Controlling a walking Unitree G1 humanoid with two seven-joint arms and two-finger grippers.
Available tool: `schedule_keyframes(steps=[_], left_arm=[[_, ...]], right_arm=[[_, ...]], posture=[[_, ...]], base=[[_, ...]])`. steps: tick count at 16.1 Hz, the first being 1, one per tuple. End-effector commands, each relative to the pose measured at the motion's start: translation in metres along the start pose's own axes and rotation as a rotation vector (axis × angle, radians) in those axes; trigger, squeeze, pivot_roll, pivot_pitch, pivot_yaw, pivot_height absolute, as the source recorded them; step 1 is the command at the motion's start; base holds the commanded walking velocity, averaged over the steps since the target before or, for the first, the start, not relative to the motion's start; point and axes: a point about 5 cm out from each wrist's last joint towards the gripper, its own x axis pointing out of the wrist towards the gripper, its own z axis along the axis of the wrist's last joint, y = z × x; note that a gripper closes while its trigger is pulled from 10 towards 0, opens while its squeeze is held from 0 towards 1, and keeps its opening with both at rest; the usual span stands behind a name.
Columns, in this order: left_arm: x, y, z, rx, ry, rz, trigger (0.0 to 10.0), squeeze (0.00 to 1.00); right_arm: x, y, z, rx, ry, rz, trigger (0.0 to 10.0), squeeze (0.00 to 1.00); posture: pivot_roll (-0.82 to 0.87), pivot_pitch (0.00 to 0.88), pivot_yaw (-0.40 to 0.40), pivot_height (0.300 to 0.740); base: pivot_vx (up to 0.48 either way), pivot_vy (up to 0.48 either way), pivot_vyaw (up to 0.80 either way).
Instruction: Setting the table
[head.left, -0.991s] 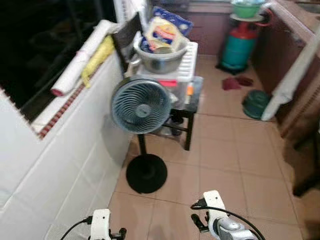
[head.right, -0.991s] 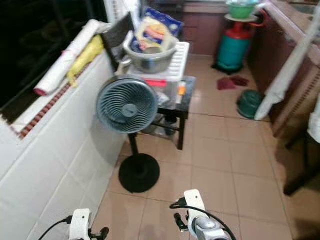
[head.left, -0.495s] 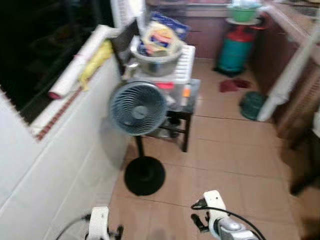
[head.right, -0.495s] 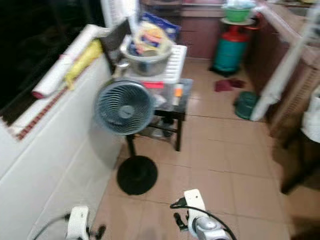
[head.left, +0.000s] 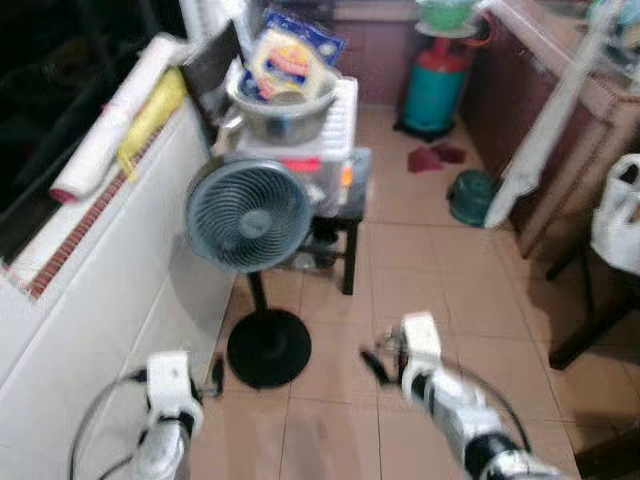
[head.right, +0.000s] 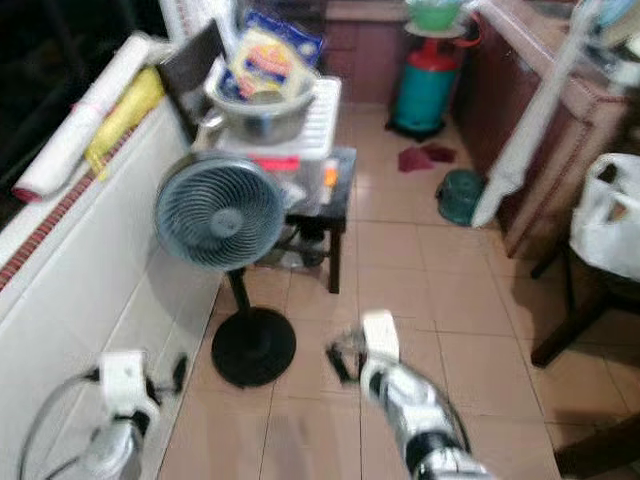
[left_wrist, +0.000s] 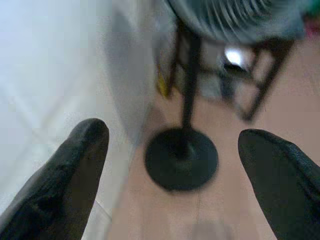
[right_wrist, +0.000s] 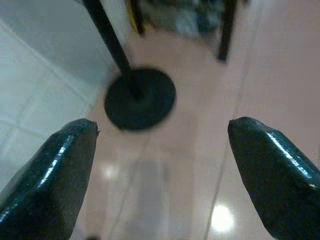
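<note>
My left gripper (left_wrist: 175, 165) hangs low in front of me with its two black fingers (left_wrist: 65, 170) spread wide and nothing between them; my right gripper (right_wrist: 162, 165) is likewise held out over the tan tiled floor (head.left: 440, 290), its fingers (right_wrist: 272, 165) wide apart and empty. Nothing that I could call tableware is in either of my grips. Both wrist views look down at the round black base (left_wrist: 181, 159) of a grey-blue pedestal fan (head.left: 248, 215), which stands on a thin black pole just beside a white tiled half-wall (head.left: 80, 330) on my left. Directly behind the fan is a small black side table (head.left: 345, 215) carrying a white ribbed plastic tray (head.left: 343, 115), and on that a round metal bowl (head.left: 280, 110) holding a yellow and blue snack packet (head.left: 283, 58). On the ledge of the half-wall lie a rolled white sheet (head.left: 105, 130) and a yellow bundle (head.left: 150, 120) side by side. Farther off, near the back, a teal and red gas cylinder (head.left: 437, 85) stands on the floor with a green bowl (head.left: 447, 12) on top, a dark red rag (head.left: 432, 156) and a round dark green tub (head.left: 470, 195) lying near it. On my right, a brown wooden counter (head.left: 530, 110) has a white cloth (head.left: 545, 130) draped against it, and a white plastic bag (head.right: 607, 215) sits at the edge.
</note>
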Motion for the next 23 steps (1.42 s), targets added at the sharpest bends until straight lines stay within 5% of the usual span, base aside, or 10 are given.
schedule_keyframes(steps=[1, 4, 6, 9, 11, 14, 19, 23], left_arm=[[-0.011, 0.011, 0.011, 0.064, -0.064, 0.109, 10.0, 0.0], [-0.042, 0.005, 0.034, 0.025, -0.106, 0.056, 10.0, 0.0], [-0.052, -0.002, 0.036, 0.04, -0.081, 0.017, 10.0, 0.0], [-0.055, -0.013, 0.026, 0.027, 0.009, -0.101, 10.0, 0.0], [-0.059, -0.021, 0.032, 0.046, 0.015, -0.156, 10.0, 0.0], [-0.057, -0.026, 0.036, 0.018, 0.037, -0.184, 10.0, 0.0], [-0.041, -0.053, 0.044, 0.095, 0.027, -0.341, 10.0, 0.0], [-0.027, -0.061, 0.047, 0.169, 0.027, -0.496, 10.0, 0.0]], right_arm=[[0.003, 0.004, 0.017, -0.001, -0.07, 0.047, 10.0, 0.0], [-0.005, 0.003, 0.036, -0.091, -0.146, 0.092, 10.0, 0.0], [-0.019, -0.002, 0.046, -0.068, -0.227, 0.071, 10.0, 0.0], [-0.042, -0.016, 0.049, -0.176, -0.281, -0.01, 10.0, 0.0], [-0.051, -0.027, 0.044, -0.119, -0.274, -0.076, 10.0, 0.0], [-0.062, -0.021, 0.036, -0.013, -0.289, -0.132, 10.0, 0.0], [-0.076, -0.012, 0.029, -0.079, -0.314, -0.146, 10.0, 0.0], [-0.086, -0.006, 0.03, -0.088, -0.325, -0.213, 10.0, 0.0]], posture=[[-0.05, 0.03, 0.004, 0.74], [-0.05, 0.033, -0.01, 0.74], [-0.06, 0.034, -0.004, 0.74], [-0.06, 0.04, -0.007, 0.74], [-0.05, 0.041, -0.018, 0.74], [-0.09, 0.065, 0.023, 0.74], [-0.19, 0.094, 0.1, 0.74], [-0.25, 0.091, 0.066, 0.74]], base=[[0.0, 0.0, 0.0], [0.0, 0.0, 0.0], [0.0, 0.0, 0.0], [0.0, 0.0, 0.0], [0.0, 0.0, 0.0], [0.0, 0.0, 0.0], [0.0, 0.0, 0.0], [0.0, 0.0, 0.0]])
